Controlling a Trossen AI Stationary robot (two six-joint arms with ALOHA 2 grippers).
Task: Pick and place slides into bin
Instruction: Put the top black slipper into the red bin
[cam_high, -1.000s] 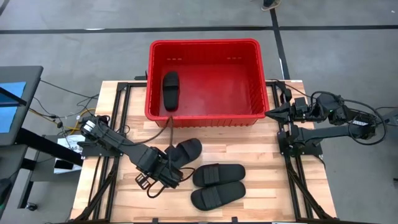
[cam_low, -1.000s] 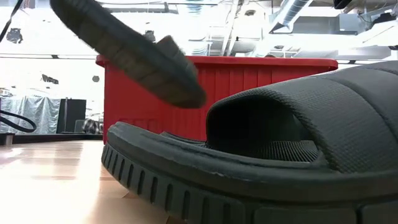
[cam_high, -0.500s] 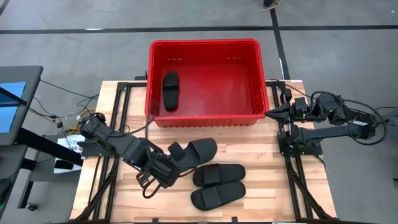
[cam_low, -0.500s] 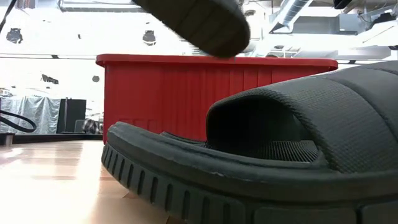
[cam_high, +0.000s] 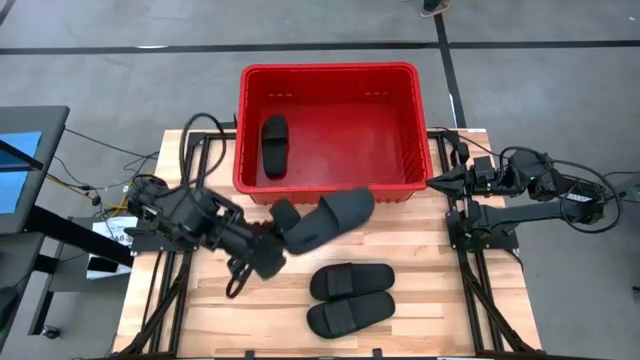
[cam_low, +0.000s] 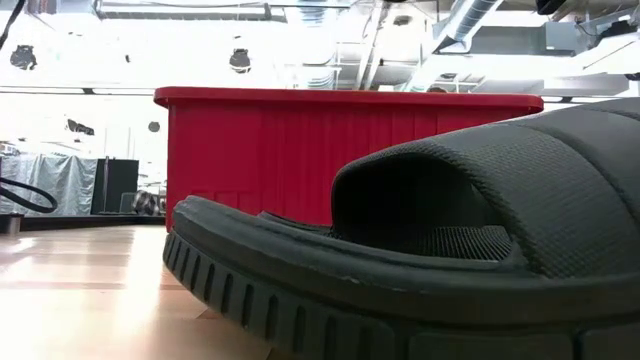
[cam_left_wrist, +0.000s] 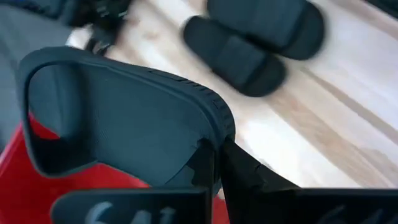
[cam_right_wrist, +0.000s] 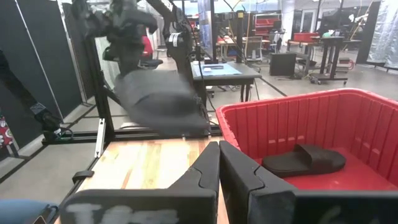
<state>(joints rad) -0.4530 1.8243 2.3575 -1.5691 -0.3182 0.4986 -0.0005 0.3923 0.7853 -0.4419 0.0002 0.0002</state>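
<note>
Left pincer clenched on heel end of one slide, held off the desk, toe over near rim of red bin. Second slide lying inside bin at its left side. Two more slides side by side on desk, touching, near front edge. Right pincer parked beside bin's right near corner, fingers pressed together, holding nothing.

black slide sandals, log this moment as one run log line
left tool: shut on matte black slide sandal, raised near large red plastic bin | in bin: one | on table: two | right tool: shut, parked
</note>
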